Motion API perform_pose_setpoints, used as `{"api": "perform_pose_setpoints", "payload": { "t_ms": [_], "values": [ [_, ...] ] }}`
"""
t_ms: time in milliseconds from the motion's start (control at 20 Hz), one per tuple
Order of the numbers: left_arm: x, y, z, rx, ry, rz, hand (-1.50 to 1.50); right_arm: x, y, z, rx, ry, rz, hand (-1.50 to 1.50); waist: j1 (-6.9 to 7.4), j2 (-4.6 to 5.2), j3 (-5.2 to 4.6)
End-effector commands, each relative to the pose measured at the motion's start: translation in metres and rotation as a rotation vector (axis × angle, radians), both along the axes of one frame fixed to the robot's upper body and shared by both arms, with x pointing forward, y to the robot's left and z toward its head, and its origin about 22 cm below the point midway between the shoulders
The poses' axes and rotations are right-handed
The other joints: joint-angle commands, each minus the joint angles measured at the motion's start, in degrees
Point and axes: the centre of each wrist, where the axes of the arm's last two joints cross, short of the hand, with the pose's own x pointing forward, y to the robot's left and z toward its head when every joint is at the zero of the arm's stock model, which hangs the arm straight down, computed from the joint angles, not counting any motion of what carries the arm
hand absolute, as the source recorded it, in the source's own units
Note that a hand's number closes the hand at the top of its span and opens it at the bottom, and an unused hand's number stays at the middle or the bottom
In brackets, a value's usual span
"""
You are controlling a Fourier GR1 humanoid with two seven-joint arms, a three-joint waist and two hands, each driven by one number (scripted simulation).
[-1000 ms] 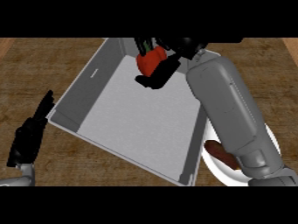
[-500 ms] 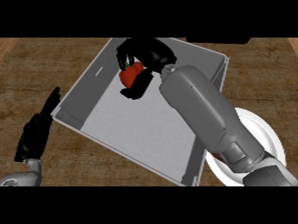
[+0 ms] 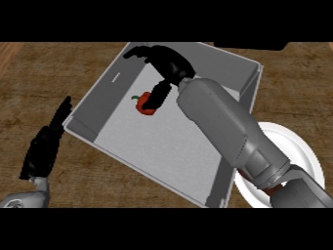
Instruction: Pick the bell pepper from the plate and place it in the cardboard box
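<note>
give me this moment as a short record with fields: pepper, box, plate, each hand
pepper: red, lying on the box floor, out of the hand
box: grey, open top, on the wood counter
plate: white, right of the box, partly behind the right forearm
right hand: over the box, fingers spread, holding nothing
left hand: open, fingers up, left of the box

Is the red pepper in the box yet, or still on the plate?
In the box. The bell pepper lies on the cardboard box floor, beside the right hand; the white plate shows none.
</note>
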Motion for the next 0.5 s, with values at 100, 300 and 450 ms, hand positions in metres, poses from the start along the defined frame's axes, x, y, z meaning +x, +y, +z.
{"api": "perform_pose_setpoints", "payload": {
  "t_ms": [100,300,450],
  "values": [
    [-0.003,-0.003,-0.003,-0.001,0.010,-0.006,0.00,0.008,-0.014,0.003,0.315,0.025,-0.141,-1.50,-0.47,-0.06,0.06],
    [-0.001,0.000,0.001,0.002,0.008,0.021,0.00,0.018,-0.019,0.018,0.488,0.074,-0.177,-1.50,-0.90,0.06,0.06],
    [0.003,0.008,0.006,0.003,0.001,0.033,0.00,0.023,-0.032,0.014,0.637,0.125,-0.185,-1.50,-1.94,0.07,0.07]
  ]
}}
